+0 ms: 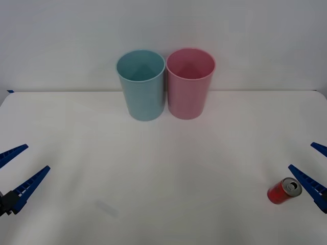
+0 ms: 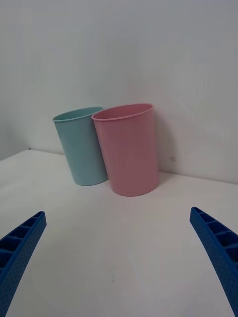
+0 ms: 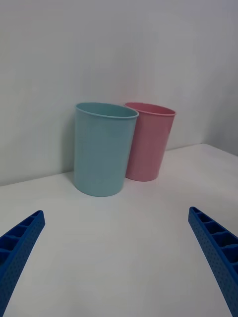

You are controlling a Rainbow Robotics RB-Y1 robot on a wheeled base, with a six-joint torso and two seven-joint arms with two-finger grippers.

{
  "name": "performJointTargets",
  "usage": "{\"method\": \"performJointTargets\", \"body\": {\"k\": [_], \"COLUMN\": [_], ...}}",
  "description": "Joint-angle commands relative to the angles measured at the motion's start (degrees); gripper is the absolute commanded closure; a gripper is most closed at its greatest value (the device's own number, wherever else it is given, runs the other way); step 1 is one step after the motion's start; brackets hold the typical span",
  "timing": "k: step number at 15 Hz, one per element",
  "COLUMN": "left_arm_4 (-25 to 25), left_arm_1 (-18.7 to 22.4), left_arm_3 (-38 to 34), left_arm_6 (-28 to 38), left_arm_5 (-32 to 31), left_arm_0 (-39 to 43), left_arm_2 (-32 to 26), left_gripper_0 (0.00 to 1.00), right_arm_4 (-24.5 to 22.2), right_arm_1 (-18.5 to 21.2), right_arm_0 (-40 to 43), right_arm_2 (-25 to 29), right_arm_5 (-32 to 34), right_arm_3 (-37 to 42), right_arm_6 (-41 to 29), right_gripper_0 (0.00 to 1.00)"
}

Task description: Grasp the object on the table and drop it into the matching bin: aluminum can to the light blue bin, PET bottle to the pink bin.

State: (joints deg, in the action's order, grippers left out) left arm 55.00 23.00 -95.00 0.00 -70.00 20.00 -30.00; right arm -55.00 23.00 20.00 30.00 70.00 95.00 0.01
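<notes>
Ribbed blue right pincer (image 1: 312, 164) spread, beside small red cylindrical can (image 1: 284, 191)

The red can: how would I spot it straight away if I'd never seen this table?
Start at the white table, where two tall bins stand at the back. Come to the near right corner, beside the right gripper with its open jaws. The red can stands there upright, far smaller than either bin.

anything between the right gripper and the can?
No. In the front view the right gripper is open right beside the red can, which stands upright on the white table; just a sliver of bare tabletop separates them.
</notes>
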Motion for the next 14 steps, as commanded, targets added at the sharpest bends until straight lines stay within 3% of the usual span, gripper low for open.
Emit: {"method": "performJointTargets", "body": {"k": [1, 11, 14], "left_arm_4": [0.0, 0.0, 0.0], "left_arm_1": [0.0, 0.0, 0.0], "left_arm_3": [0.0, 0.0, 0.0], "left_arm_6": [0.0, 0.0, 0.0], "left_arm_5": [0.0, 0.0, 0.0], "left_arm_0": [0.0, 0.0, 0.0], "left_arm_2": [0.0, 0.0, 0.0], "left_gripper_0": [0.00, 0.00, 0.00], "right_arm_4": [0.0, 2.1, 3.5], "right_arm_1": [0.0, 4.2, 5.7], "right_arm_0": [0.0, 5.3, 6.5], "right_arm_2": [0.0, 0.4, 0.7], "right_arm_5": [0.0, -0.7, 1.5], "right_arm_3": [0.0, -0.3, -4.0], "right_arm_6": [0.0, 0.3, 1.2], "right_gripper_0": [0.00, 0.00, 0.00]}}
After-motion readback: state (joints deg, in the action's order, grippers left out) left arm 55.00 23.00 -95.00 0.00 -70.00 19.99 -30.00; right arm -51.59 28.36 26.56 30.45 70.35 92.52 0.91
